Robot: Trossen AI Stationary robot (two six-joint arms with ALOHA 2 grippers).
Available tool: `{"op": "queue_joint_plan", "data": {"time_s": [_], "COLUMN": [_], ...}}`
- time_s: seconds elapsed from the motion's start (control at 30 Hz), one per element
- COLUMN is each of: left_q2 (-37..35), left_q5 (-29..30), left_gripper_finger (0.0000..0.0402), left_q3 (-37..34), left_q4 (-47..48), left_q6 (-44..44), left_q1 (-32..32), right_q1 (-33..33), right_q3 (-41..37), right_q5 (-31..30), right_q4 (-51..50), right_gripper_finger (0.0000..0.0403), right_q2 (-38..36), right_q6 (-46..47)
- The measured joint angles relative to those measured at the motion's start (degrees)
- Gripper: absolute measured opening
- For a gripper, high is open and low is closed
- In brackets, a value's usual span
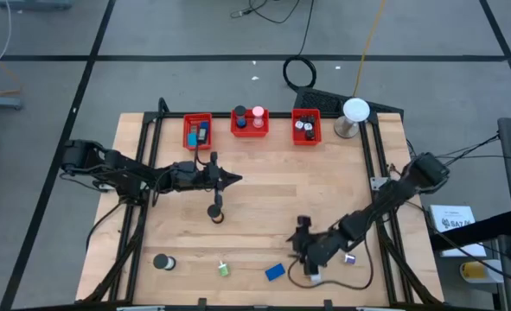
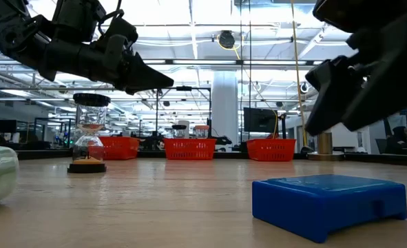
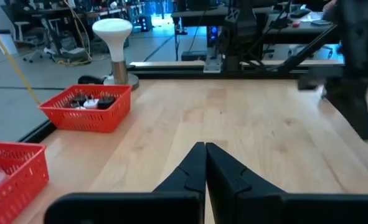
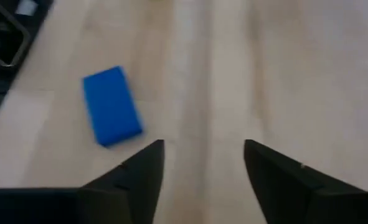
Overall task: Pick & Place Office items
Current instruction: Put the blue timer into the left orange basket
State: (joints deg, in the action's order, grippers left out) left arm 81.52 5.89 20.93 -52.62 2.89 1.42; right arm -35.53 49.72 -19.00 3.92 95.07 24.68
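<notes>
On the near part of the table lie a blue rectangular block (image 1: pixel 275 272) (image 2: pixel 327 200) (image 4: pixel 111 106), a black roll (image 1: pixel 162 261) and a green bit (image 1: pixel 224 269). A small hourglass (image 1: pixel 215 210) (image 2: pixel 89 134) stands mid-table. My right gripper (image 1: pixel 297 256) (image 4: pixel 202 149) is open above the wood, just right of the blue block, with nothing between its fingers. My left gripper (image 1: pixel 235 179) (image 3: pixel 205 152) is shut and empty, held above the table just beyond the hourglass.
Three red bins (image 1: pixel 197 131) (image 1: pixel 249 122) (image 1: pixel 305 127) with items in them line the far edge, with a white dome lamp (image 1: pixel 355 112) at their right. A small white and purple item (image 1: pixel 350 257) lies by the right arm. Bare wood lies mid-table.
</notes>
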Motion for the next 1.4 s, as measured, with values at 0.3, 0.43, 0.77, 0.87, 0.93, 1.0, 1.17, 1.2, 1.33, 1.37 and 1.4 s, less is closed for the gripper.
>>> {"op": "queue_joint_plan", "data": {"time_s": [0.3,0.43,0.77,0.87,0.93,1.0,1.17,1.2,1.33,1.37,1.4], "left_q2": [0.00,0.00,0.00,0.00,0.00,0.00,0.00,0.00,0.00,0.00,0.00], "left_q5": [-0.26,-0.80,-0.87,-0.87,-0.87,-0.87,-0.85,-0.87,-0.85,-0.85,-0.83], "left_gripper_finger": [0.0020,0.0021,0.0021,0.0021,0.0021,0.0021,0.0021,0.0021,0.0021,0.0021,0.0021], "left_q3": [0.00,0.00,0.00,0.00,0.00,0.00,0.00,0.01,0.02,0.02,0.02], "left_q4": [0.05,0.17,0.24,0.25,0.26,0.26,0.28,0.28,0.28,0.28,0.28], "left_q6": [0.26,0.34,0.38,0.34,0.00,-0.44,-1.69,-1.70,-1.94,-1.94,-1.94], "left_q1": [-0.86,-0.86,-0.86,-0.86,-0.86,-0.86,-0.86,-0.86,-0.86,-0.86,-0.86], "right_q1": [-2.40,-2.34,-2.47,-2.47,-2.47,-2.45,-2.29,-2.10,-1.55,-1.44,-1.26], "right_q3": [1.76,1.74,1.70,1.70,1.70,1.70,1.70,1.70,1.70,1.70,1.70], "right_q5": [2.57,2.57,4.26,4.28,4.33,5.94,7.27,7.26,7.20,7.12,7.12], "right_q4": [16.81,17.37,21.39,21.19,21.17,21.14,20.88,20.91,20.89,20.81,20.79], "right_gripper_finger": [0.0278,0.0272,0.0267,0.0267,0.0265,0.0257,0.0219,0.0210,0.0178,0.0173,0.0170], "right_q2": [8.52,10.42,14.47,14.38,14.40,14.38,14.40,14.39,14.38,14.38,14.38], "right_q6": [-4.74,-4.61,-6.61,-7.51,-8.75,-9.30,-10.48,-10.80,-10.56,-10.55,-10.50]}}
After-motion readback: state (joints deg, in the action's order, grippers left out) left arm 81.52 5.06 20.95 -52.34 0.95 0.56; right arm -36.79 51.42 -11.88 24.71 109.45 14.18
